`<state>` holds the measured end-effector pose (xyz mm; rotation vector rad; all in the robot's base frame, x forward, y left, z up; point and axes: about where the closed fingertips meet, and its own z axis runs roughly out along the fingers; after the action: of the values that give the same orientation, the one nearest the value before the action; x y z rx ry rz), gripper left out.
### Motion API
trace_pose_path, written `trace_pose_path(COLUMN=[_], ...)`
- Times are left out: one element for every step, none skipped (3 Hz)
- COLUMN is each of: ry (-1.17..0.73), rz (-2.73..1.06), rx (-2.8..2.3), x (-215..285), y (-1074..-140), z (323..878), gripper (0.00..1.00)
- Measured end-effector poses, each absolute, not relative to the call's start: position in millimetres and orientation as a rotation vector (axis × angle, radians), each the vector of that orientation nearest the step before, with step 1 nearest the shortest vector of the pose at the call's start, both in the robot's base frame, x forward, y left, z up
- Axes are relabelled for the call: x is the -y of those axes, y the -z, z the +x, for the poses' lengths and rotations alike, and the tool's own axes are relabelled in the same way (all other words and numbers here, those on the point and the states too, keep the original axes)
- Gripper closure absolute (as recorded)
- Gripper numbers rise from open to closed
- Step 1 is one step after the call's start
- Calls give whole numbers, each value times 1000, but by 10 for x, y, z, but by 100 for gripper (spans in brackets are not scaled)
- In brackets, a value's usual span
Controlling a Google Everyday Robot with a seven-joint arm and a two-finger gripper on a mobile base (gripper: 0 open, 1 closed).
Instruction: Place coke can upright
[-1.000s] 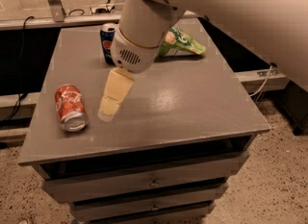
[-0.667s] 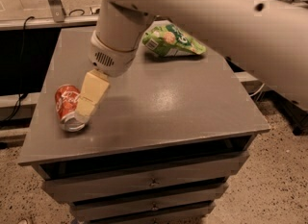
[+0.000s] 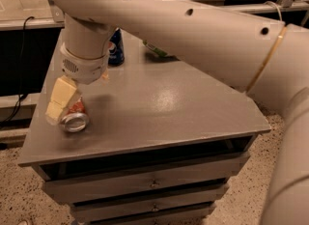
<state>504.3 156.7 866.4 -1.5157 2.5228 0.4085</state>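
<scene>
In the camera view, my tool (image 3: 60,104) hangs low over the front-left of the bench (image 3: 159,108), right against the coke can (image 3: 75,119). The can lies on its side, silver end facing front. The tool is apart, not clamped. 1 blue can (image 3: 116,48) stands upright behind my wrist.

Only the Pepsi logo (image 3: 112,50) on the blue can (image 3: 118,57) reads, behind the gripper (image 3: 57,108) at the coke can (image 3: 76,119).
</scene>
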Motion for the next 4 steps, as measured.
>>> trace_pose_path(ry=[-392,-356,-300,-256], rz=[-1443,-1381,-1284,-1176], rx=[-2618,-2699,-2759,-2791], x=[-1799,-1966,-2061,-2087], y=[-8601,-8491,-8443,-8445], z=[5101,5138,5235,5342], gripper=[0,0,0,16])
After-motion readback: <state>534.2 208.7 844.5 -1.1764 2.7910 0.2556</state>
